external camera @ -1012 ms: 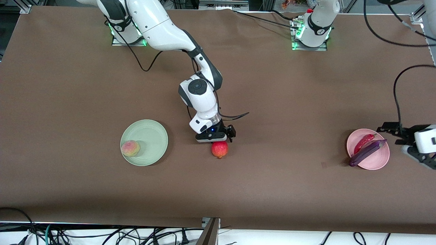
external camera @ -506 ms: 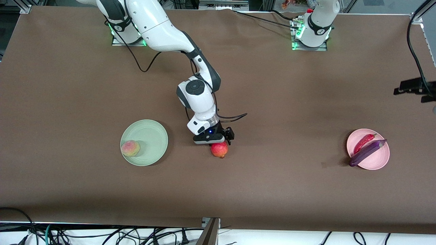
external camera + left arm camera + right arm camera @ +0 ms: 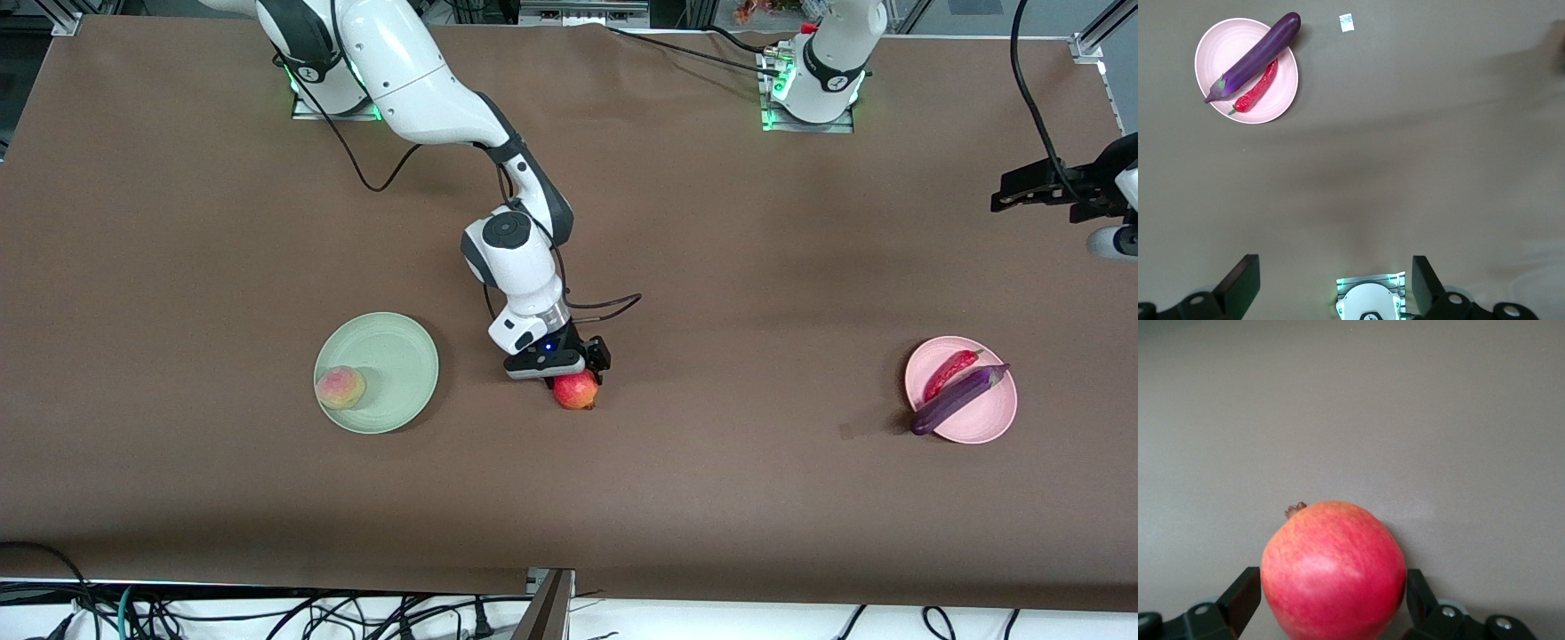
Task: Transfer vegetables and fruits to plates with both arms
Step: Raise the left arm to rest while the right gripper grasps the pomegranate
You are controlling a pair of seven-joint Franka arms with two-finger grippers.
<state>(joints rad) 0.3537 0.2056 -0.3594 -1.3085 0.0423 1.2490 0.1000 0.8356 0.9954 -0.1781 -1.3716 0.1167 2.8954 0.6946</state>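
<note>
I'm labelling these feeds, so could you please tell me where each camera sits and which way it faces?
Front view: high across the table, facing both bases; shows both arms, right end effector around the pomegranate.
Left wrist view: high up, looking down at the pink plate; own open fingertips show.
Right wrist view: low, facing the pomegranate between its open fingertips.
Shared: front and left wrist views both show the eggplant.

Glossy eggplant (image 3: 958, 399), matte pink plate (image 3: 991, 427)
</note>
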